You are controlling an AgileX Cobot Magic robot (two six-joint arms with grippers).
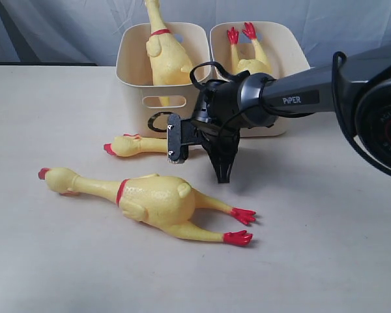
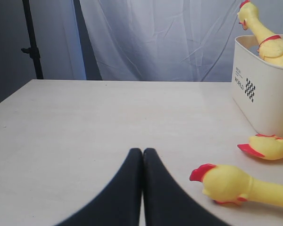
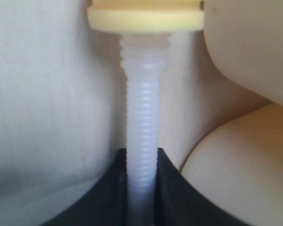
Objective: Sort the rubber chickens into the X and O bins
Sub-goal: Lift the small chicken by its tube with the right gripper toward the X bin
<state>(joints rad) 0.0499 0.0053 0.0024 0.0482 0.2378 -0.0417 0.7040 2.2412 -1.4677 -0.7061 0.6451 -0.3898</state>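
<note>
**Two chickens binned, two waiting on the counter**

The small chicken (image 1: 140,145) is lying on the counter (image 1: 326,241) just at 6 o'clock of the left bin (image 1: 135,98). Its comb is pointing to 9 o'clock and its rear end is hiding behind the right arm (image 1: 293,98). At its 6 o'clock the large chicken (image 1: 159,202) is lying free, head toward 9 and red feet toward 4.

A third chicken (image 1: 166,59) is poking neck-up out of the left bin. A fourth chicken (image 1: 251,62) is resting feet-up in the right bin (image 1: 283,45). The sorting is looking about half done, with the two on the counter left to place. A curved black mark on the left bin is reading as the O. The right bin's mark is hiding behind the arm.

The right pincer (image 3: 140,153) is clamping on a pale ribbed stalk (image 3: 140,94). I am judging this to be the handle of the small chicken, though the close view is too washed out for certainty. The right arm is reaching in low from 3 o'clock, across the front of both bins. The left pincer (image 2: 142,151) is hanging high over bare counter, its fingers pressed together on nothing.
</note>
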